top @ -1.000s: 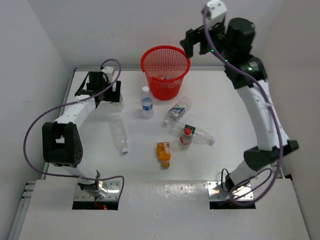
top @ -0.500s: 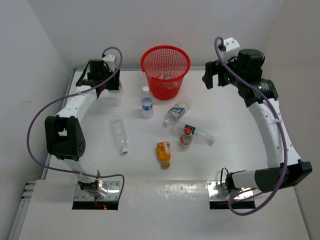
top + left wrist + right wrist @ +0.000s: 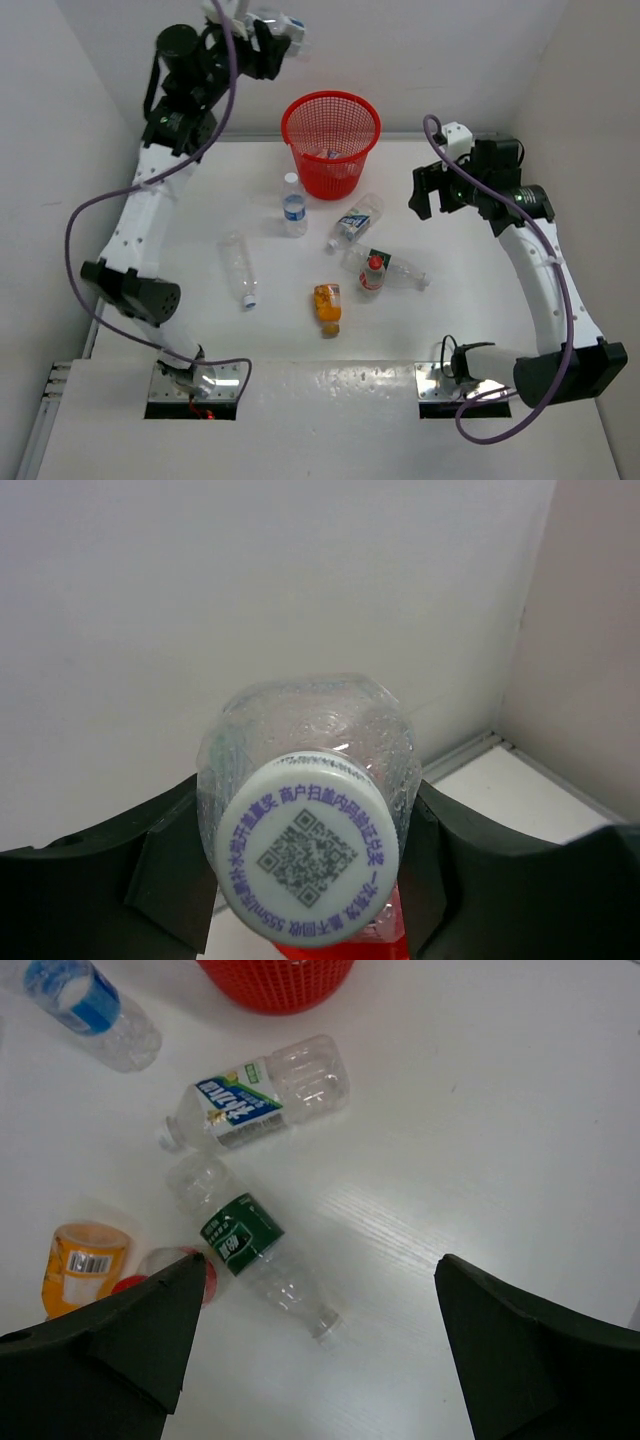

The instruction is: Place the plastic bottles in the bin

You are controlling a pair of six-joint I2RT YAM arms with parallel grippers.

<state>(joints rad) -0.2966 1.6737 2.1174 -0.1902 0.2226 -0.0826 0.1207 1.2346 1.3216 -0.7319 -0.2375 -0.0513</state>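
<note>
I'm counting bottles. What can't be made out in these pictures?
- Contents of bin: top view, mesh wall hides most; count unclear.
- Body of held bottle: left wrist view, its cap covers most.
- Most of red-capped bottle: right wrist view, behind finger.

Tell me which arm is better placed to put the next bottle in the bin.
Left. The left gripper is shut on a clear bottle, raised near the red bin; the right gripper hangs open and empty over lying bottles.
</note>
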